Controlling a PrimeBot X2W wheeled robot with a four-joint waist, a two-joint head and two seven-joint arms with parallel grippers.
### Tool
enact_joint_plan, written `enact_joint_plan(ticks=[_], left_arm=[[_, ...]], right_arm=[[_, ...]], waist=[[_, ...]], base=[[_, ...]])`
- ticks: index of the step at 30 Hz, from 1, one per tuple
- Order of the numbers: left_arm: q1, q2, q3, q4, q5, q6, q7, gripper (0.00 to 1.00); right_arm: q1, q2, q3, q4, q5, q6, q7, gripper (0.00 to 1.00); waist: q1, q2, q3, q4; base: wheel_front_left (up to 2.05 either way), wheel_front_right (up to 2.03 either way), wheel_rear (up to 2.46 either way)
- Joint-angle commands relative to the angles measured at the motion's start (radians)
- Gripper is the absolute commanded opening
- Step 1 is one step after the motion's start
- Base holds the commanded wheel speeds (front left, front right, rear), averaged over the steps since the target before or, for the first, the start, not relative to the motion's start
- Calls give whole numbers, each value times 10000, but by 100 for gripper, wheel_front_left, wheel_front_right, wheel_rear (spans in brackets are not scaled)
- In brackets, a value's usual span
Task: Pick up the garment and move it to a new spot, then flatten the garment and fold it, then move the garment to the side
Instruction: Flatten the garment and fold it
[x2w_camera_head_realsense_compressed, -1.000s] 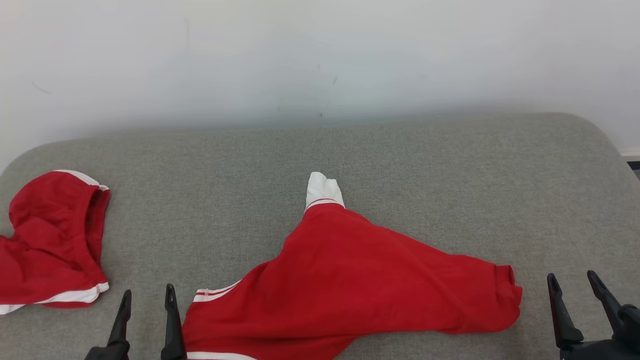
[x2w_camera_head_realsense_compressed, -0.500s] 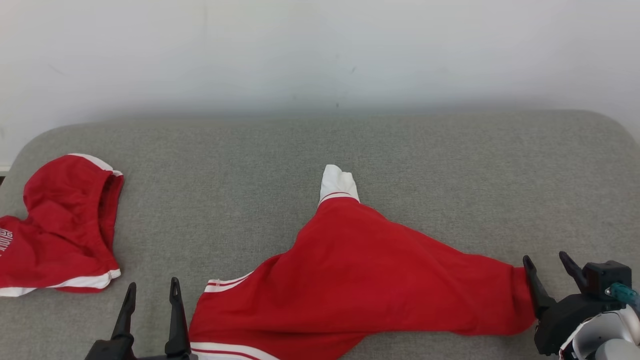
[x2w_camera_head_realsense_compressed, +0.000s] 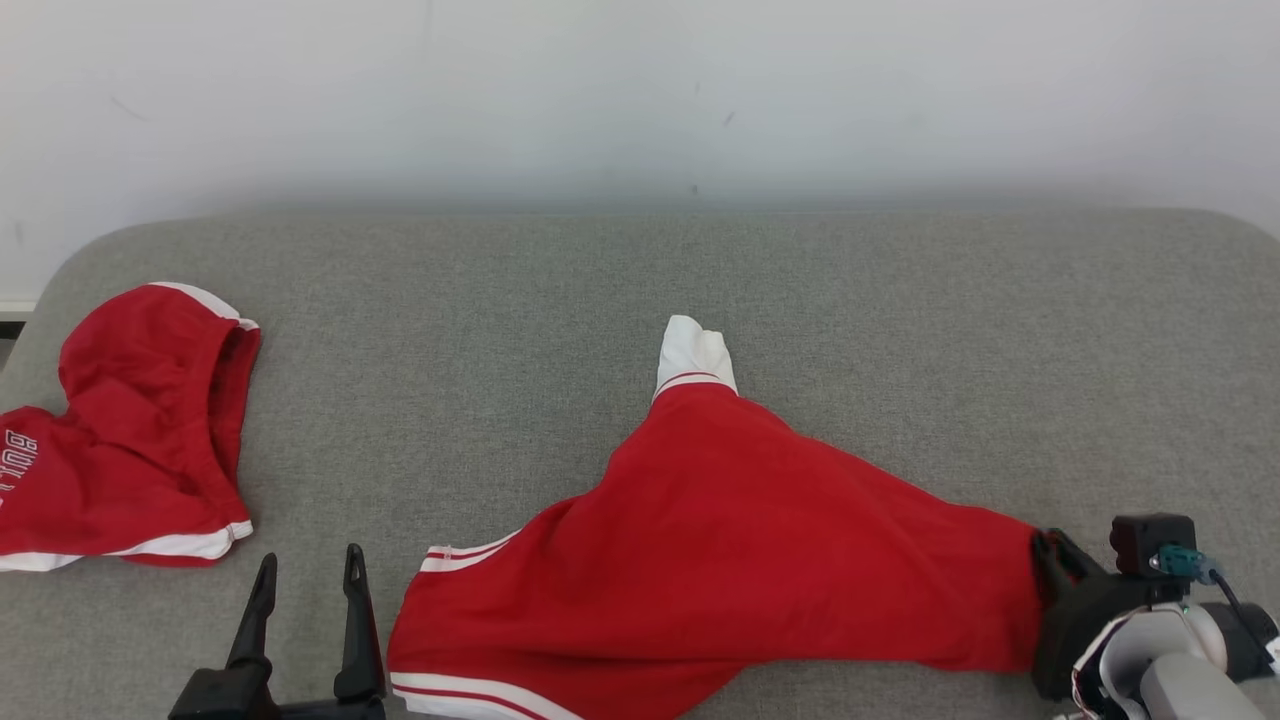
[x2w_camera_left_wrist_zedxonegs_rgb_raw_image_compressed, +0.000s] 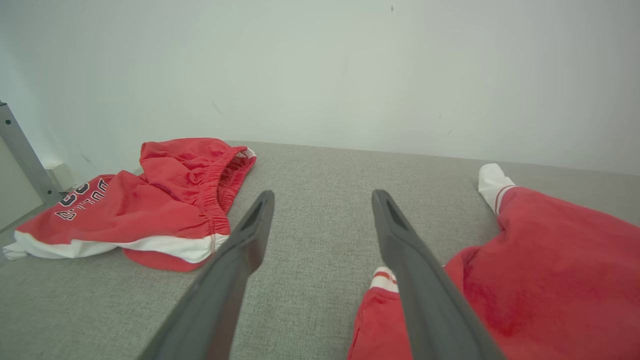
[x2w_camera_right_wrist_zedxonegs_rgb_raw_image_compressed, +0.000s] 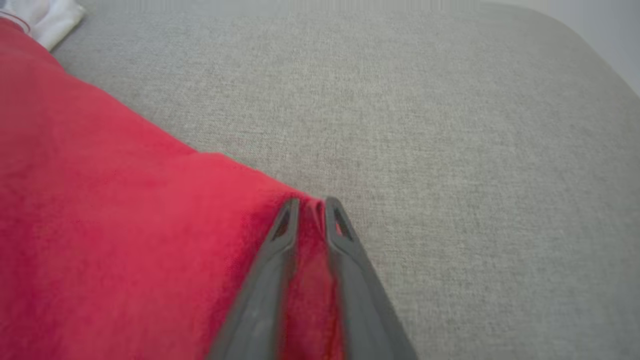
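A: Pinching at the right end: right claw nearly closed, a fold of the red garment caught between its fingers. The garment lies spread across the front-middle of the grey worktop.

B: Left claw?

A: Spread wide, empty, just beside the striped hem.

B: Suggest checking that the bite takes both layers before lifting. Let the left take the hem so the cloth rises level, clear of the lettered red piece.
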Motion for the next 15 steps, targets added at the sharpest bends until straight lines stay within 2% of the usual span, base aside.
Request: enact_joint_plan(ticks=[1,8,15], left_arm=[[-73,-14,6,32,-16,31,-33,100],[34,-17,85,40,-42,58,-33,100],[41,-18,-28,36,-113,46,-33,100]], right_arm=[[-138,15,47,28,54,-23,-101,0],[-1330,-387,430,-314,505,-23,-1543,0],[-3024,-457,1185,-1453,453,-23,-1962,0]], waist=[[-1,-1,-17,9],[-1,-1,-132,-15],[-1,-1,-136,93]], base=[[0,0,0],[0,0,0],[0,0,0]])
